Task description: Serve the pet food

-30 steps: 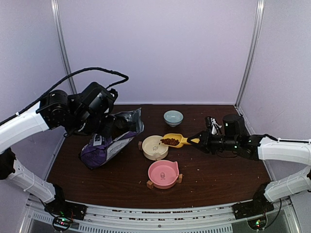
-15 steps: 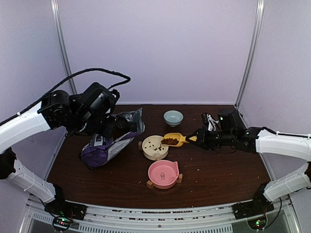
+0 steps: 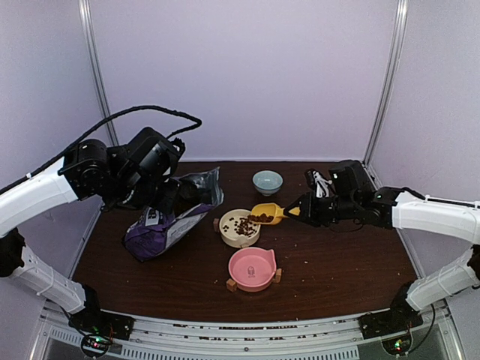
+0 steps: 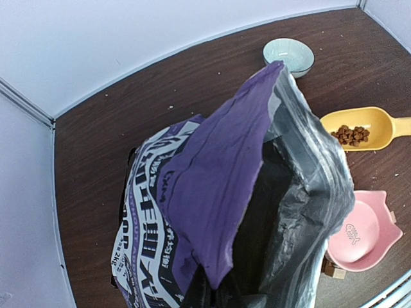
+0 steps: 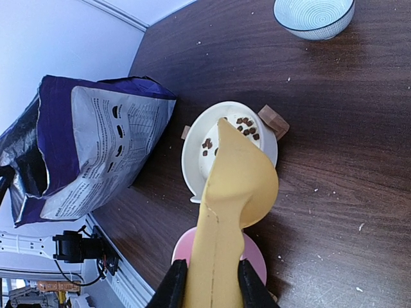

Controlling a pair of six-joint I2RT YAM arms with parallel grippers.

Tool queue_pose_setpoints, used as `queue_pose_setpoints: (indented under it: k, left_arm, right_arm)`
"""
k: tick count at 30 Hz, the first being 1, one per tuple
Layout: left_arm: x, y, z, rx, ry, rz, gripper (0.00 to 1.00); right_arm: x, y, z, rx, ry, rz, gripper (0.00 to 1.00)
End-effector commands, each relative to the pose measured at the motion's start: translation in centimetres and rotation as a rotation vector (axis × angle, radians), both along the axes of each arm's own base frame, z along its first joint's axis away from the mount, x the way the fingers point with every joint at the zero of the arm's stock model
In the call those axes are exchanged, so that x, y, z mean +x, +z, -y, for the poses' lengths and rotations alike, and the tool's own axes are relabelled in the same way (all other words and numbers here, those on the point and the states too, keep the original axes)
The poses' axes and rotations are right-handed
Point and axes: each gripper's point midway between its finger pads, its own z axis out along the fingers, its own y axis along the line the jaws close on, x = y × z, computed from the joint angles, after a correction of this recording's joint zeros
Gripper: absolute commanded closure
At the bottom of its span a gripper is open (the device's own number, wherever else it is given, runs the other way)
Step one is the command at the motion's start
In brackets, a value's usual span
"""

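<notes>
The pet food (image 3: 262, 218), small reddish-brown kibble pellets, lies in two places: a heap in the cup of a yellow plastic scoop (image 3: 269, 213), and a scatter of loose pieces inside a round cream bowl (image 3: 227, 235) under the scoop's front lip. The right wrist view looks along the scoop's underside (image 5: 234, 192), so there only the pellets in the cream bowl (image 5: 247, 127) show. The left wrist view shows the heap in the scoop (image 4: 352, 134), while the cream bowl is hidden behind the bag. The right end effector (image 3: 298, 212) is closed on the scoop's handle, one dark finger (image 5: 173, 285) on each side. Just nearer stands a pink cat-face bowl (image 3: 252, 268). A pale blue ceramic bowl (image 3: 268, 181) sits apart towards the back wall. To the left, the purple-and-white printed bag (image 3: 169, 221) leans open-mouthed on the dark brown desk (image 3: 337, 270). The left end effector (image 3: 161, 196) is clamped on the bag's upper edge. Its fingers show at the bottom of its own view, where the bag (image 4: 212, 192) fills the middle of the picture.
</notes>
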Motion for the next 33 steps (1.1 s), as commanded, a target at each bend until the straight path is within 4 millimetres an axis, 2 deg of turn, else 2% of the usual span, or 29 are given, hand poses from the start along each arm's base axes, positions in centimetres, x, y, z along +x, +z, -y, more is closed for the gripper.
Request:
queue_pose_setpoints:
  k: [1, 8, 22, 27, 33]
  left_arm:
    - [1.2, 2.3, 1.2, -0.089, 0.005, 0.071, 1.00]
    - [1.1, 2.2, 1.3, -0.098, 0.001, 0.072, 1.00]
    - [1.0, 2.3, 1.6, -0.109, -0.010, 0.068, 1.00]
    - [1.0, 2.4, 1.6, -0.112, -0.010, 0.068, 1.00]
    - [0.9, 2.3, 1.7, -0.123, -0.019, 0.069, 1.00]
  right_arm:
    - [0.5, 1.1, -0.4, -0.032, 0.009, 0.053, 0.87]
    - [0.4, 1.4, -1.0, -0.106, 0.035, 0.085, 0.87]
    - [-0.2, 2.0, -2.2, -0.359, 0.116, 0.214, 0.87]
    - [-0.3, 2.8, -2.5, -0.388, 0.140, 0.272, 0.87]
    - [-0.5, 4.8, -1.6, -0.352, 0.096, 0.316, 0.87]
